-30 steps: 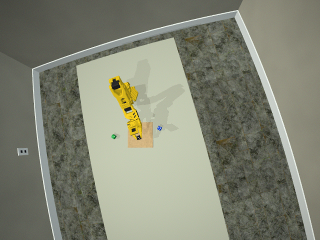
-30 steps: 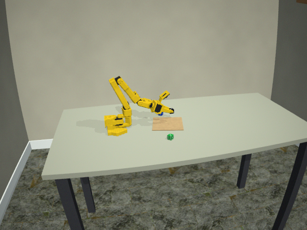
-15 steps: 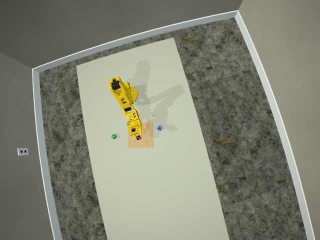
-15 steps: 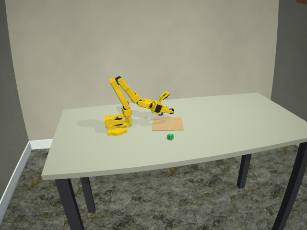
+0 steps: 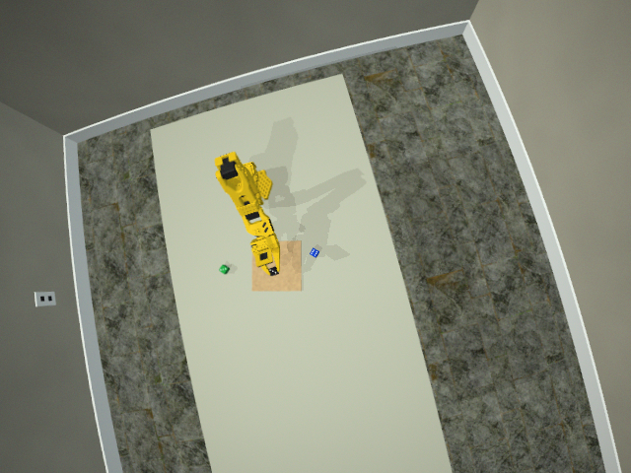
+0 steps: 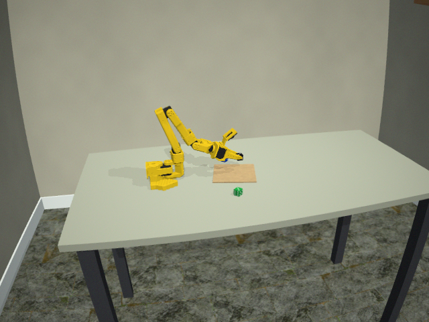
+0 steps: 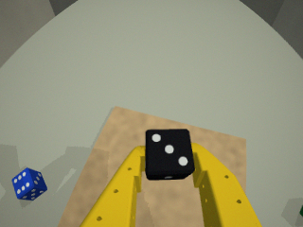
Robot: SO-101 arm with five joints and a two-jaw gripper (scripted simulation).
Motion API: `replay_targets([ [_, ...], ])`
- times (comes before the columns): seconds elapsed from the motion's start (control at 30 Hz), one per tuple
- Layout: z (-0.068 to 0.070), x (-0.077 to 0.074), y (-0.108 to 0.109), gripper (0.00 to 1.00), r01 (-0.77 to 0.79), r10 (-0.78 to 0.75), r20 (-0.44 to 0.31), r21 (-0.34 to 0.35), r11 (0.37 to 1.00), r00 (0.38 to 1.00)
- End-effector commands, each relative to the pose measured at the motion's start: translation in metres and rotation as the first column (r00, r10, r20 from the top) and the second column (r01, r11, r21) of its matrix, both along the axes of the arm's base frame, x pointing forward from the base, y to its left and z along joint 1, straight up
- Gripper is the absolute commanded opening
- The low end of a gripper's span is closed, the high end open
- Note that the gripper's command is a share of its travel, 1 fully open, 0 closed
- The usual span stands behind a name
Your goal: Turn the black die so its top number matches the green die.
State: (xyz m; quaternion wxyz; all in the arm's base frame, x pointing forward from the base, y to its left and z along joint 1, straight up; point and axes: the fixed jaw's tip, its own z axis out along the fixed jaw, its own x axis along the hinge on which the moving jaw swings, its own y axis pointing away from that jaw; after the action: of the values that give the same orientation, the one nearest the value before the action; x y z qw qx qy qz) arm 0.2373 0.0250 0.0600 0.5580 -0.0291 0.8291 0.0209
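black die (image 5: 273,271) (image 7: 169,154), pinched above the mat (image 5: 290,280) (image 6: 234,173) (image 7: 218,134) in the nearly closed gripper (image 5: 272,269) (image 6: 238,156) (image 7: 169,158), could tumble onto a wrong face if the fingers open while it hangs tilted or too high to settle squarely.

Dipped by only a trace at the gripper (image 5: 273,270) (image 6: 240,156) (image 7: 169,158), compared with 1 second ago, carrying the black die (image 5: 273,271) (image 6: 239,156) (image 7: 169,153) along between the fingers. Moved too slightly to tell of any turning.
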Motion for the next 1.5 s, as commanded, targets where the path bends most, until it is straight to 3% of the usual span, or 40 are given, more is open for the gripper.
replay_targets([
  [0.0,0.008,0.006,0.000,0.00,0.005,-0.005,0.050,0.008,1.000,0.999],
  [1.47,-0.009,0.006,0.000,0.00,0.005,-0.005,0.050,0.008,1.000,0.999],
])
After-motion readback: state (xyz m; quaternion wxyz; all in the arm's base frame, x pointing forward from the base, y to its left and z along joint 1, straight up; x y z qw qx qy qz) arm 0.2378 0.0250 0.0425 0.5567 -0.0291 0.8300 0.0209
